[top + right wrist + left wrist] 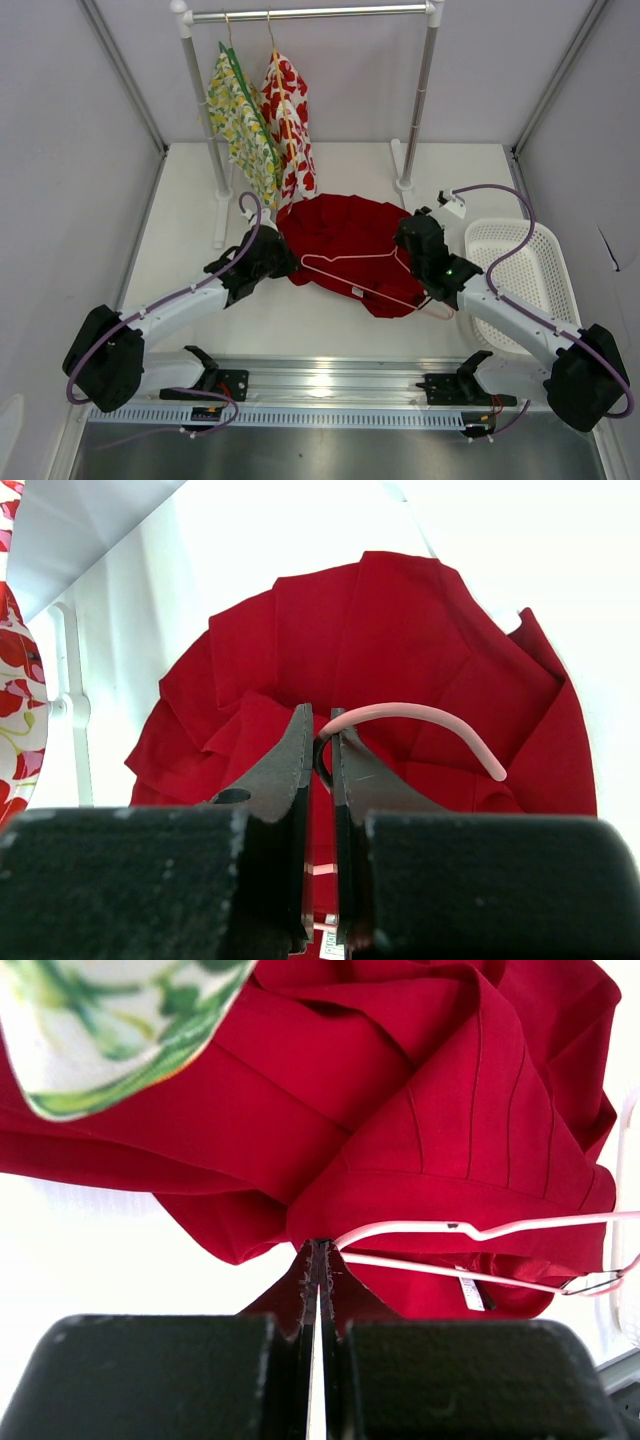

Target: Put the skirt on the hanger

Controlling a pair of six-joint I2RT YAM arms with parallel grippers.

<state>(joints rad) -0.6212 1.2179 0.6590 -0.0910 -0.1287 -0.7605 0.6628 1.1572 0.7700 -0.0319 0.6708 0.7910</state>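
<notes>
Our left gripper (pixel 318 1258) is clenched on an edge of the skirt (pixel 400 1110), whose cloth spreads ahead of it on the surface (pixel 300 320). The pink hanger (pixel 480 1230) lies atop the cloth, long axis running rightward to our right gripper (pixel 320 742), which grips the hook (pixel 420 712).

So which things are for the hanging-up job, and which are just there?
For the job: red skirt, pink wire hanger, left gripper pinching the skirt, right gripper clamped on the hanger's hook.
Just there: yellow-green floral garment, white garment with red flowers, clothes rail, white basket.
</notes>
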